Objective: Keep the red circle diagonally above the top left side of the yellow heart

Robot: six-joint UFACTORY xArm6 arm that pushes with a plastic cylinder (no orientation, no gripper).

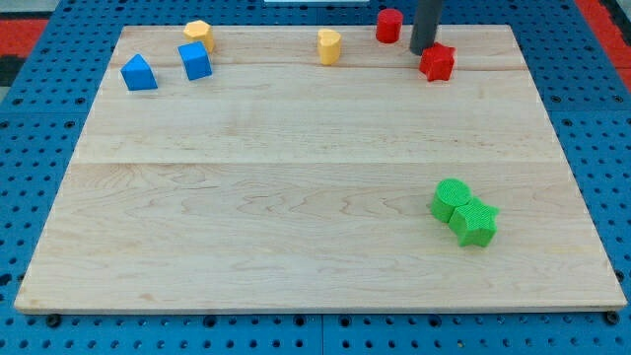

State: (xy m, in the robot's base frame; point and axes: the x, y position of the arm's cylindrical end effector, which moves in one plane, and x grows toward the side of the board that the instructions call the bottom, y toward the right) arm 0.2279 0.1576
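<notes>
The red circle (388,25) stands near the view's top edge, right of centre. The yellow heart (328,45) lies to its left and slightly lower, with a clear gap between them. My tip (422,50) is down on the board just right of and below the red circle, close against the upper left of the red star (437,62). The rod rises out of the view's top. The tip is well to the right of the yellow heart.
A yellow pentagon (199,35), a blue cube (195,61) and a blue triangle (139,73) sit at the view's top left. A green circle (451,197) and a green star (475,222) touch each other at the lower right. The wooden board (296,197) rests on a blue pegboard.
</notes>
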